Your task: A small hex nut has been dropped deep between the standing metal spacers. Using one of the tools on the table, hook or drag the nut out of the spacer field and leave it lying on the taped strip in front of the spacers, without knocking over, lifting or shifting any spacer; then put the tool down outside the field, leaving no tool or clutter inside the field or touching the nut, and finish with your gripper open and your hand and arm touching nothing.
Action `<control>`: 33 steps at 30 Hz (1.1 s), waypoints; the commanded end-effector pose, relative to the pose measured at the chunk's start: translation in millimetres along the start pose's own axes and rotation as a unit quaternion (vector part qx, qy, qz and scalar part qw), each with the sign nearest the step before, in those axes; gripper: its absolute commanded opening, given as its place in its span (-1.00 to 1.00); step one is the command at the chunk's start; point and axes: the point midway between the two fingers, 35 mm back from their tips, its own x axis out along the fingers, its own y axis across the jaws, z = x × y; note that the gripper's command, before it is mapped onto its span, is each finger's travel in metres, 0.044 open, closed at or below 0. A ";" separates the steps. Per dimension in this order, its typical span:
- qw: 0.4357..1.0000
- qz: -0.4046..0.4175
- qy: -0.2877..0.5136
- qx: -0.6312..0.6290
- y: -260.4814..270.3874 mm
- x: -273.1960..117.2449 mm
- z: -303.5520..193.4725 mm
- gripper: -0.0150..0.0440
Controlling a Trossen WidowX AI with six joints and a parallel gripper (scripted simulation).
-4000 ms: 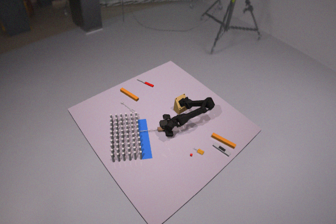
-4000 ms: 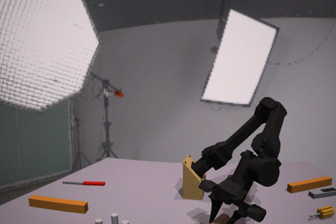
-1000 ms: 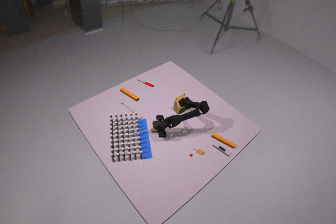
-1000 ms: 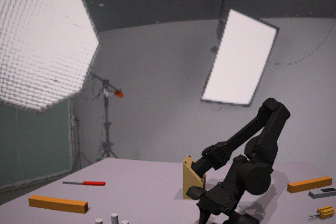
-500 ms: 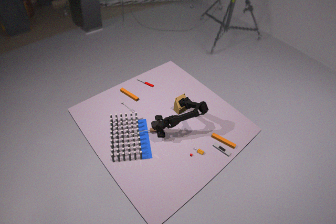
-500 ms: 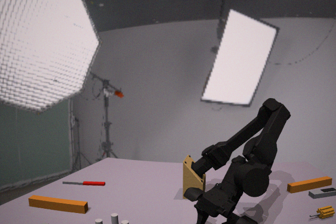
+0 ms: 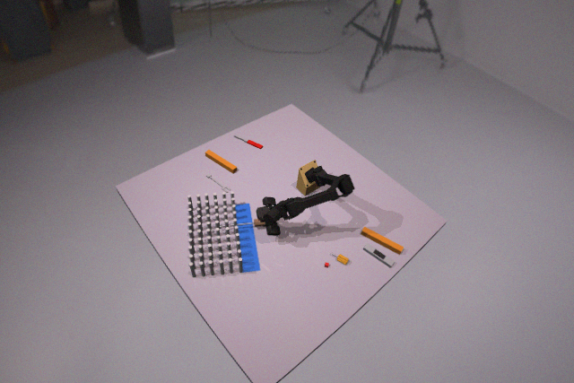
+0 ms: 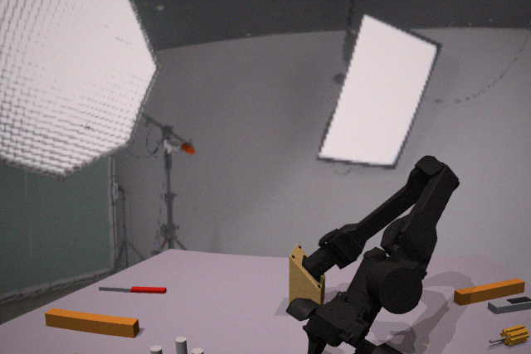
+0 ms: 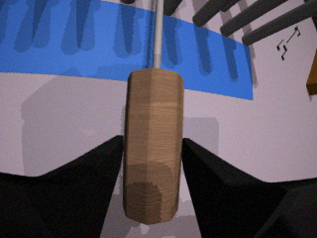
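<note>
My gripper [image 7: 264,222] [image 9: 153,143] is shut on the wooden handle [image 9: 154,106] of a tool, just in front of the blue taped strip [image 7: 251,256] [image 9: 106,66]. The tool's thin metal shaft [image 9: 158,35] runs over the strip and in among the metal spacers [image 7: 211,268] [image 8: 181,346] [image 9: 277,28]. The spacers that show stand upright in several rows. The tool's far end is hard to make out between them. The hex nut cannot be made out in any view. In the exterior view the fingertips are cut off at the bottom.
A thin metal tool [image 7: 217,182] lies beside the field. Orange bars [image 7: 221,161] [image 8: 92,322] [image 7: 382,239] [image 8: 489,292] lie on either side. A red-handled tool [image 7: 255,143] [image 8: 148,289], a yellow screwdriver [image 7: 343,259] [image 8: 514,335], a grey tool [image 8: 506,306] and a red cube [image 7: 326,265] lie farther off.
</note>
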 end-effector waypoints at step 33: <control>1.000 0.005 -0.008 -0.004 2.8 6.8 27.0 -0.49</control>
